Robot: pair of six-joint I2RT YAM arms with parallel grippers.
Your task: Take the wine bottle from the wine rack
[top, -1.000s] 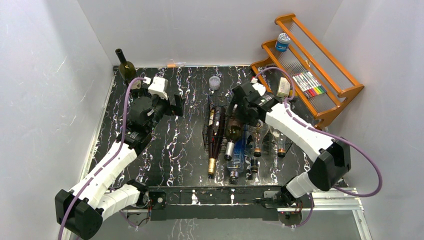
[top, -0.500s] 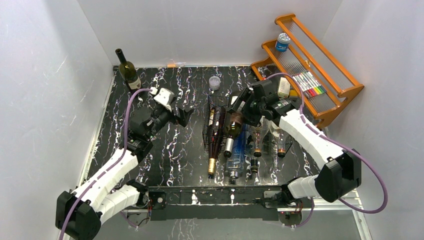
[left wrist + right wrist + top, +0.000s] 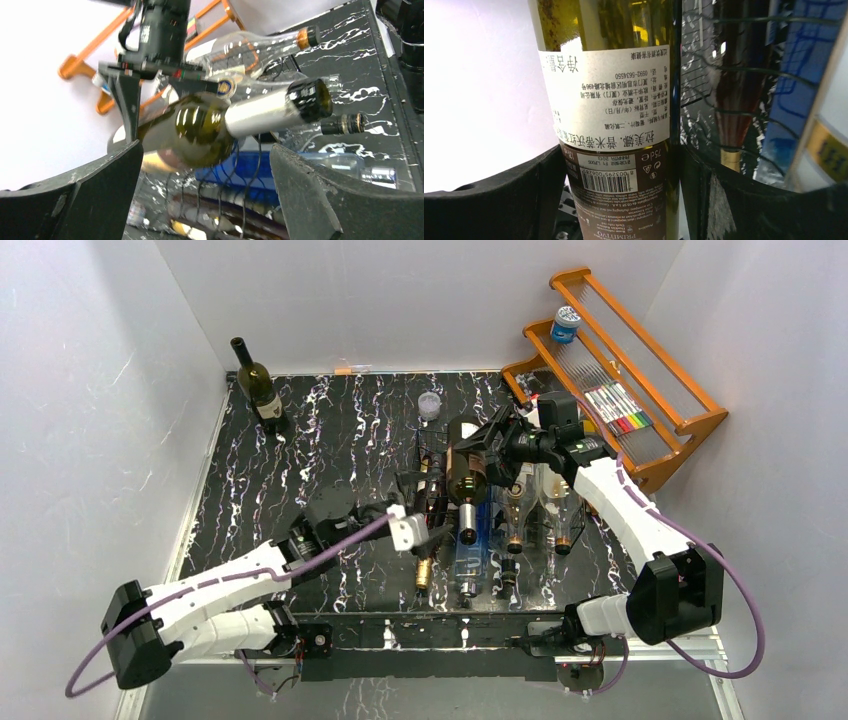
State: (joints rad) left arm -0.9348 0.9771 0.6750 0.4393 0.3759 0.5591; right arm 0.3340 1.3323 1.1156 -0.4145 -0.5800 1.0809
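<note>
My right gripper (image 3: 478, 448) is shut on the wine bottle (image 3: 464, 490), a dark green bottle with a silver neck, and holds it above the black wire wine rack (image 3: 417, 502). In the right wrist view its labelled body (image 3: 616, 150) fills the gap between my fingers (image 3: 524, 200). My left gripper (image 3: 432, 536) stands open at the rack's near left end with nothing between its fingers. In the left wrist view the bottle (image 3: 200, 130) hangs over the rack's wires (image 3: 250, 170), its open neck pointing right.
The rack holds a dark bottle with a gold cap (image 3: 428, 540), a blue bottle (image 3: 470, 558) and clear bottles (image 3: 515, 520). A green bottle (image 3: 258, 385) stands at the back left. An orange slatted shelf (image 3: 690, 425) is at the back right, a small white cup (image 3: 429, 405) behind the rack.
My left arm has swung from the back left down to the rack's near left end. The right gripper has raised the wine bottle off the rack and drawn it a little towards the back.
</note>
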